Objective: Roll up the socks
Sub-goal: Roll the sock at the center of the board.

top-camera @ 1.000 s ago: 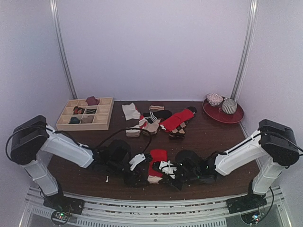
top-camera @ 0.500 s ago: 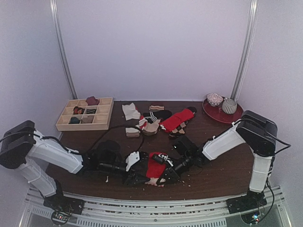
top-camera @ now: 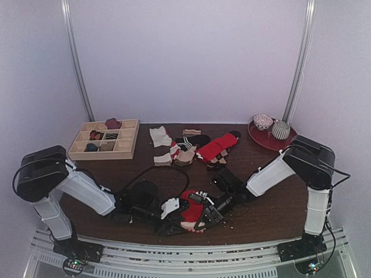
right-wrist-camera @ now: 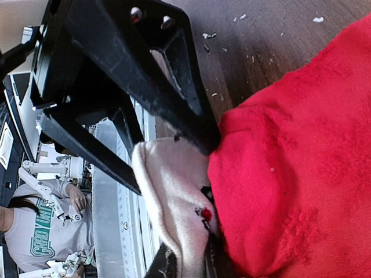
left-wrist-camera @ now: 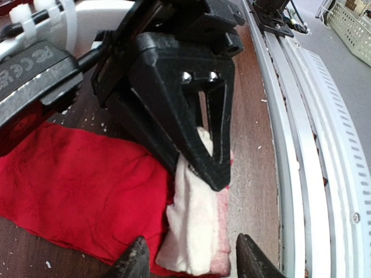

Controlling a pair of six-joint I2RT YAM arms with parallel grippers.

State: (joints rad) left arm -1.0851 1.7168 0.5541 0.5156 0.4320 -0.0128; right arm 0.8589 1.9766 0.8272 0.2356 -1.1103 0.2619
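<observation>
Pinching red sock point(right-wrist-camera: 301, 145): right hand point(right-wrist-camera: 188, 262) | left hand point(left-wrist-camera: 194, 258) half-open (sock dragged nearer)

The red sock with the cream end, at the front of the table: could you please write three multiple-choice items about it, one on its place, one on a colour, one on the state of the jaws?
1. Where on the table does the red sock lie? A far edge; B near edge, about the middle; C right corner.
2. What colour is the sock end that the right jaws pinch? A cream; B black; C green.
3. How do the left jaws stand? A shut on the sock; B open around that end; C out of view.

Key:
1. B, the top view shows it at the near edge.
2. A, the right wrist view shows cream fabric clamped.
3. B, the left wrist view shows them apart, one on each side.
</observation>
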